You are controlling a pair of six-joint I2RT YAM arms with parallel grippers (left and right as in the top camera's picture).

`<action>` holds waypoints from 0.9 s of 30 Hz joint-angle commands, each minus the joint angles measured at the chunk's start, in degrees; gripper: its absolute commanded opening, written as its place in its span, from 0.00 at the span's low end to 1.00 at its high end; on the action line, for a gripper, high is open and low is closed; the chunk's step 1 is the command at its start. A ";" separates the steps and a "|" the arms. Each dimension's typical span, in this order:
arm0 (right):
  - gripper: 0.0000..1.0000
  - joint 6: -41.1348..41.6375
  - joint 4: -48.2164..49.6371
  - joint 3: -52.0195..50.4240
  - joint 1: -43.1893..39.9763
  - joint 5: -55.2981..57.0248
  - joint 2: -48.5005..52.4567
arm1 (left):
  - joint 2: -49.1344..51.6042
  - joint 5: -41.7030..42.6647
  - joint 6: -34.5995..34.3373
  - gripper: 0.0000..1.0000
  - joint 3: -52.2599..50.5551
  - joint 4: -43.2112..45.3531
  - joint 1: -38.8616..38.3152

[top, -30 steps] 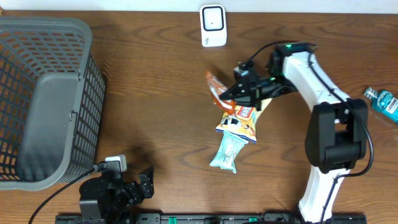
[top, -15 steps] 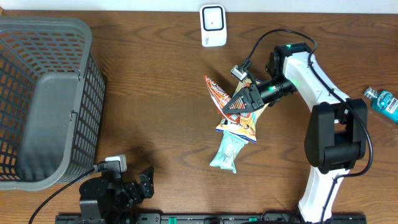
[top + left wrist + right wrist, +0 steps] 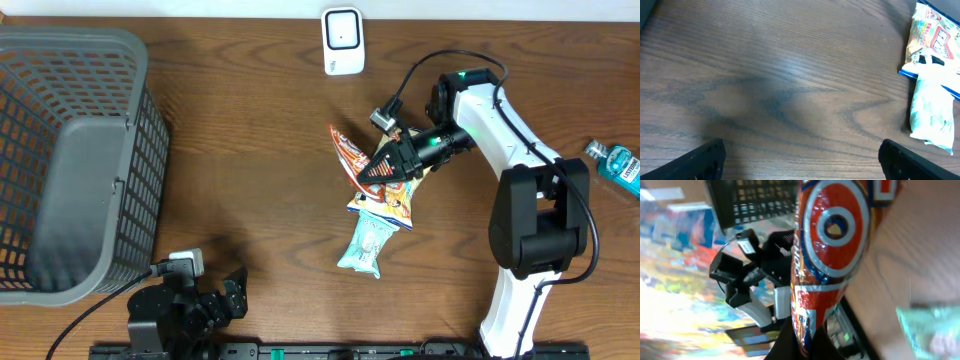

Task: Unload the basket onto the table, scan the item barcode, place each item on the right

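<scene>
My right gripper (image 3: 375, 170) is shut on one end of a red-and-orange snack packet (image 3: 348, 153) and holds it above the middle of the table, its free end pointing up-left. In the right wrist view the packet (image 3: 832, 245) fills the centre, pinched between the dark fingers at the bottom, with the gripper (image 3: 807, 346) closed tight on its edge. No barcode shows on the face I see. The white scanner (image 3: 341, 40) stands at the table's far edge, apart from the packet. My left gripper (image 3: 215, 298) rests open at the near left, holding nothing, its gripper (image 3: 800, 156) over bare wood.
A dark mesh basket (image 3: 70, 150) stands at the left. Below the held packet lie a blue-and-orange snack bag (image 3: 388, 202) and a pale green packet (image 3: 364, 244), both also in the left wrist view, bag (image 3: 932, 37) and packet (image 3: 932, 112). A blue bottle (image 3: 616, 167) lies at the right edge.
The right wrist has turned and shifted slightly toward the near side, swinging the held packet so its free end now points further up-left. The left arm has not moved.
</scene>
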 commanded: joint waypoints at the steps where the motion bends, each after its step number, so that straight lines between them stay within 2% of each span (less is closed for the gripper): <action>1: 0.01 11.21 -0.02 0.42 -0.96 9.90 -1.44 | -0.07 0.70 -0.52 0.98 -0.26 -0.57 0.04; 4: 0.01 16.68 -0.02 0.37 -1.22 12.39 -1.44 | -0.07 0.70 -0.50 0.98 -0.26 -0.57 0.04; 12: 0.01 21.81 -0.04 0.35 -1.16 13.29 -1.55 | -0.07 0.70 -0.50 0.98 -0.26 -0.57 0.04; 16: 0.01 29.09 -0.02 0.35 -1.97 11.87 -1.55 | -0.07 0.70 -0.50 0.98 -0.26 -0.57 0.04; 19: 0.01 36.50 -0.02 0.35 -2.78 4.79 -1.55 | -0.07 0.70 -0.50 0.98 -0.26 -0.57 0.04; 22: 0.01 43.28 -0.02 0.35 -2.86 -7.08 -1.55 | -0.07 0.72 -0.50 0.98 -0.26 -0.57 0.04; 27: 0.01 46.82 -0.02 0.37 -2.89 -20.65 -1.55 | -0.07 0.72 -0.50 0.98 -0.26 -0.57 0.04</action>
